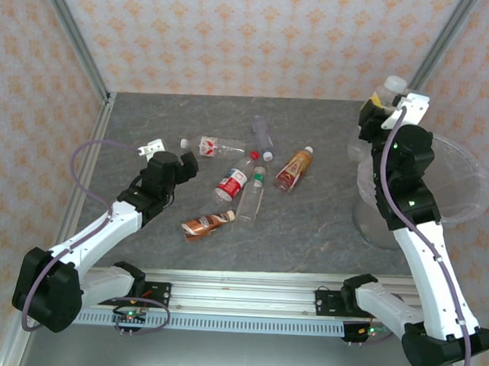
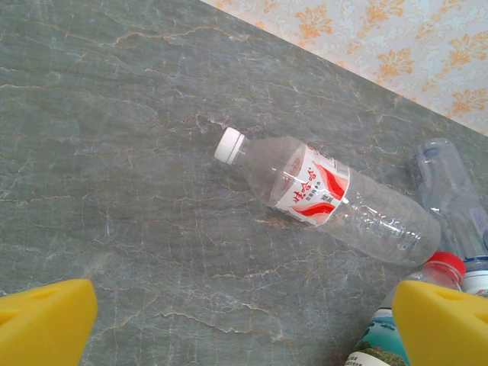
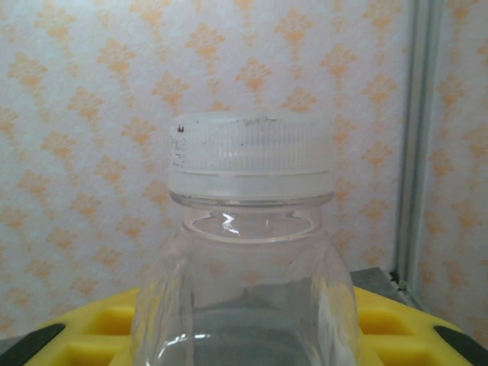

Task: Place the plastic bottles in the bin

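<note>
Your right hand (image 1: 386,108) is clamped on a clear white-capped bottle (image 3: 250,229), upright and raised by the far left rim of the bin (image 1: 474,174). The mouth lies to your right, though whether the bottle clears the rim is hard to tell. Your left hand (image 2: 244,326), fingers apart, hovers short of a red-and-white-labelled bottle (image 2: 328,194) lying crosswise on the bench (image 2: 114,152).

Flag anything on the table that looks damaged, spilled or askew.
The brown-labelled clear plastic bottle at the near end of the pile looks crumpled and twisted, unlike the other bottles lying on their sides beyond it. No spill is visible on the grey stone-patterned table.
</note>
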